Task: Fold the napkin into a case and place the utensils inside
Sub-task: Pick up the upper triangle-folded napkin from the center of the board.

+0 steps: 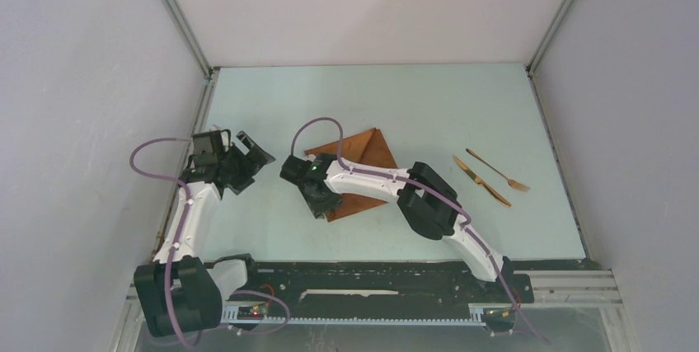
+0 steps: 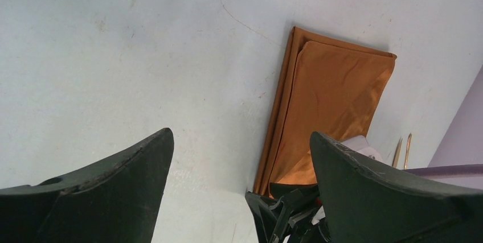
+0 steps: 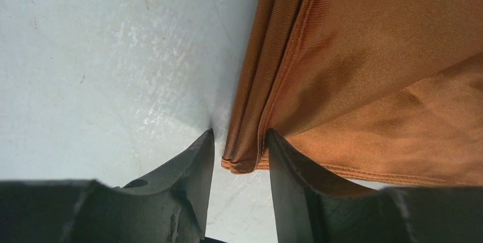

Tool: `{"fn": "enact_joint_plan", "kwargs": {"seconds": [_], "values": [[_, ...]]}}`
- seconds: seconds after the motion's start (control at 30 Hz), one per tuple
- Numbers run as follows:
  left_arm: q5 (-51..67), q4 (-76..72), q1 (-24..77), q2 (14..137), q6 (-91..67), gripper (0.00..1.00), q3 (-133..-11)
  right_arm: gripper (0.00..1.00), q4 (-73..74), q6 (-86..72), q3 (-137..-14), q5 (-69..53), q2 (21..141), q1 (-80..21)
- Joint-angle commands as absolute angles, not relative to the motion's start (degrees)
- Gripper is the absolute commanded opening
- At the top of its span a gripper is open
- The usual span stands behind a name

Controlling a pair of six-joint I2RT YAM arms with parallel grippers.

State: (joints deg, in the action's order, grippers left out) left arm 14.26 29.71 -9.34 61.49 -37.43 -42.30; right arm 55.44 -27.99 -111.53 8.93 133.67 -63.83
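The rust-orange napkin (image 1: 367,154) lies folded on the table's middle, partly under my right arm. In the left wrist view the napkin (image 2: 336,101) is a narrow layered shape. My right gripper (image 1: 321,205) sits low at its near-left corner. Up close, the napkin's (image 3: 370,72) folded edge lies between the right gripper's (image 3: 239,140) part-open jaws, one finger touching the cloth and a small gap at the other. My left gripper (image 1: 257,166) hovers left of the napkin, wide open (image 2: 239,140) and empty. The two golden utensils, a fork (image 1: 499,171) and another piece (image 1: 482,180), lie at the right.
White walls enclose the pale table (image 1: 429,96) on three sides, with metal frame posts at the back corners. The arm bases stand on a black rail (image 1: 371,278) along the near edge. The utensils' tips (image 2: 401,151) show beyond the napkin in the left wrist view.
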Motion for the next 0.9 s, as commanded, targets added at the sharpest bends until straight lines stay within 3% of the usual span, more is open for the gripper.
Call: {"fn": "enact_joint_plan", "kwargs": {"seconds": [0.0, 0.2, 0.37, 0.6, 0.87], "values": [[15.29, 28.49, -10.05, 61.12, -36.12, 0.97, -42.19, 0.45, 52.30, -27.34, -106.11, 6.59, 136.89, -62.95], [15.75, 28.20, -10.18, 61.06, -36.21, 0.97, -41.48, 0.27, 53.37, -26.88, -105.60, 12.29, 137.43, -62.50], [19.75, 25.27, -10.12, 62.76, -37.55, 0.99, -40.02, 0.00, 50.83, -24.99, -106.30, 11.43, 134.86, -62.25], [34.62, 9.61, -10.06, 70.41, -48.22, 1.00, -33.07, 0.00, 42.83, -23.49, -101.44, 4.08, 124.04, -61.17], [38.37, -8.19, -7.28, 79.43, -58.08, 1.00, -29.29, 0.00, 37.22, -25.04, -92.54, -6.38, 117.36, -57.31]]}}
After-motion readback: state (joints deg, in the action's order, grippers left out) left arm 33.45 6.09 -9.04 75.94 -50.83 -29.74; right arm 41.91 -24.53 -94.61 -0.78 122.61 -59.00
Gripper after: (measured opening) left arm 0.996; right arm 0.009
